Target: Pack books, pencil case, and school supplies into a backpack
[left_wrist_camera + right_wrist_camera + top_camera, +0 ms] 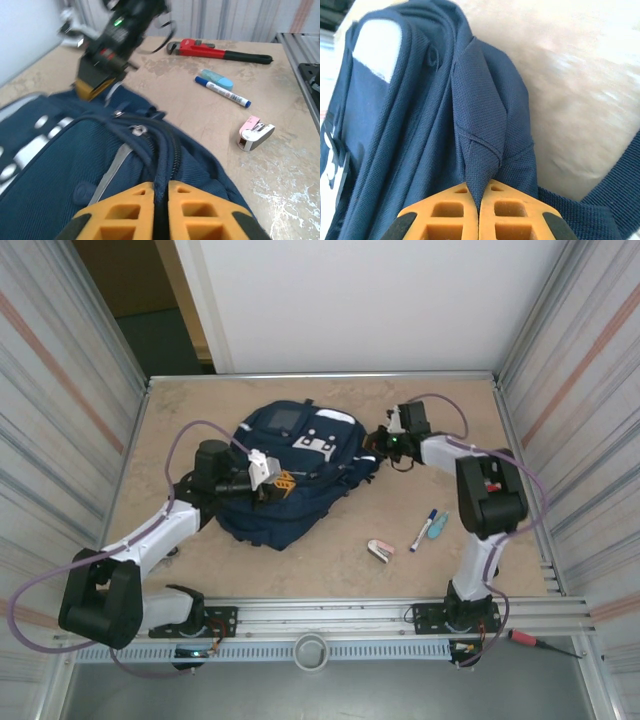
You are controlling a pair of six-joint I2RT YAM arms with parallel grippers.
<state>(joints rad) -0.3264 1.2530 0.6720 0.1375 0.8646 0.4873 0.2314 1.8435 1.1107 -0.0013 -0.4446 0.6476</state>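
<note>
Looking down from the top view: the backpack [300, 495] lies in the middle of the table [190, 415], its white-patched face up and its top end toward the far wall. My left pincer [283, 483] sits on the bag's middle. My right pincer [380, 443] meets its far right edge. The marker pen [423, 530], the teal item [438, 527] and the pink-and-white item [381, 550] rest on bare table to the right of the bag. They are well nearer my right arm, so I judge that arm fetches them once the bag gapes. The marker's long axis runs near to far, leaning right.

Left wrist view: my left pincer [161, 194] has its orange pads drawn together on a dark corded ridge of the backpack [55, 165]. The cloth is a ribbed, coarse nylon weave and slack. Beyond it, the right pincer [95, 87] is at the bag's rim. The marker pen [222, 91] is smooth plastic and the teal item [216, 78] is rounded. The pink-and-white item [255, 132] is blocky. A red pipe wrench [215, 50] lies farther off.

Right wrist view: my right pincer [479, 201] is clamped on a peaked fold of the backpack [420, 125]. The fold is soft stitched canvas and tents up from the pads.
</note>
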